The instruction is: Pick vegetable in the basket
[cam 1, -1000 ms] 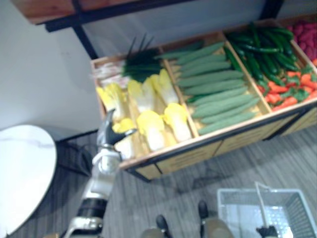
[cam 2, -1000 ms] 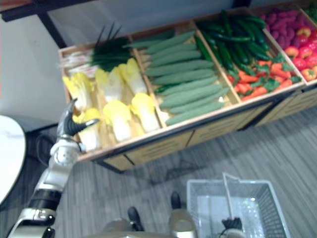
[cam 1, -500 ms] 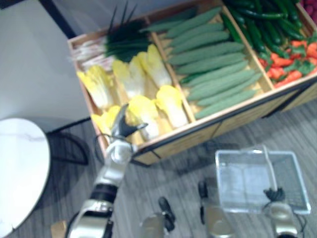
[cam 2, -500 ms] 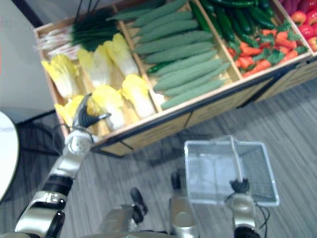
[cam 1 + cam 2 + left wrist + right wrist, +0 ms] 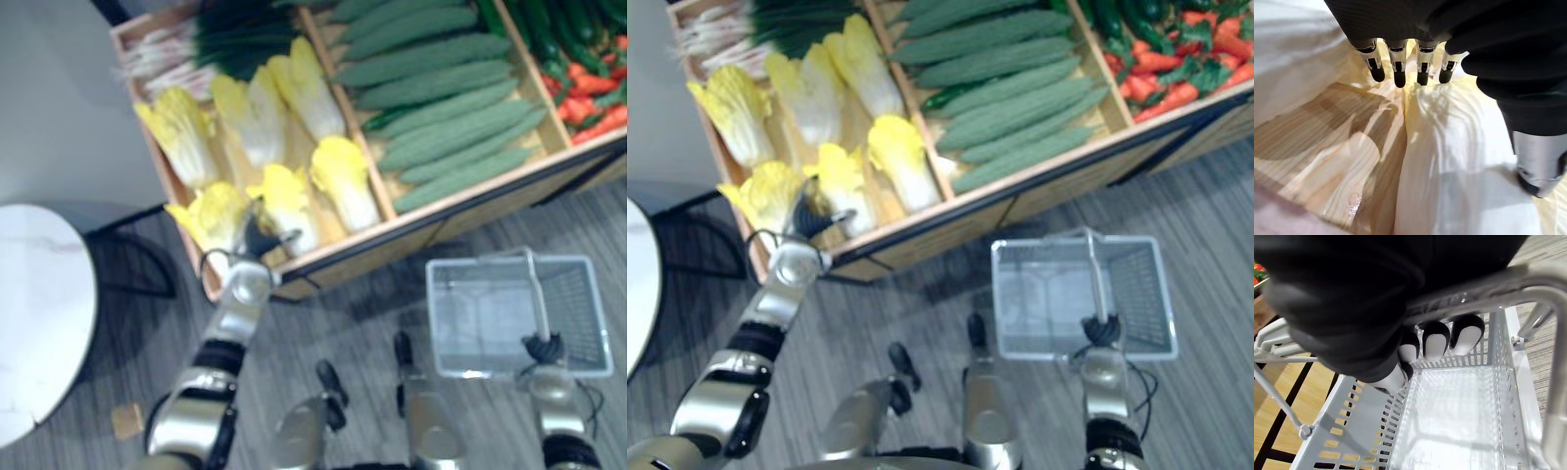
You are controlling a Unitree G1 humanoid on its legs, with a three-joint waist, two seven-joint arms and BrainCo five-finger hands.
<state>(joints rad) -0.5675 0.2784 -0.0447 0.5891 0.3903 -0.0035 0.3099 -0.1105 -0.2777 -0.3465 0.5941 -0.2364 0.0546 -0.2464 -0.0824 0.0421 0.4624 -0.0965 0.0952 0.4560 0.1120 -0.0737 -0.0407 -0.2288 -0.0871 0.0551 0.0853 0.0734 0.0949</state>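
**Left robot hand over a napa cabbage, basket hanging from the right**

I am watching the left robot hand (image 5: 257, 238) reaching into the leftmost compartment of the wooden display crate (image 5: 470, 196), close to its front rail. Its fingers (image 5: 1397, 73) are stretching out straight and its thumb (image 5: 1537, 161) is standing apart from them, so the hand is open. A napa cabbage (image 5: 1459, 142) is lying on the crate's wooden floor between fingers and thumb. I cannot tell whether they are touching it. More cabbage heads are lying around it in that compartment, with green onions (image 5: 235, 29) at the back. Long pale-green cucumbers (image 5: 441, 108) are filling the next compartment.

The right robot hand (image 5: 542, 350) is curling its fingers round the handle (image 5: 1498, 286) of a pale plastic basket (image 5: 578, 308). The basket is hanging over the floor, just in front of the crate's cucumber compartment.
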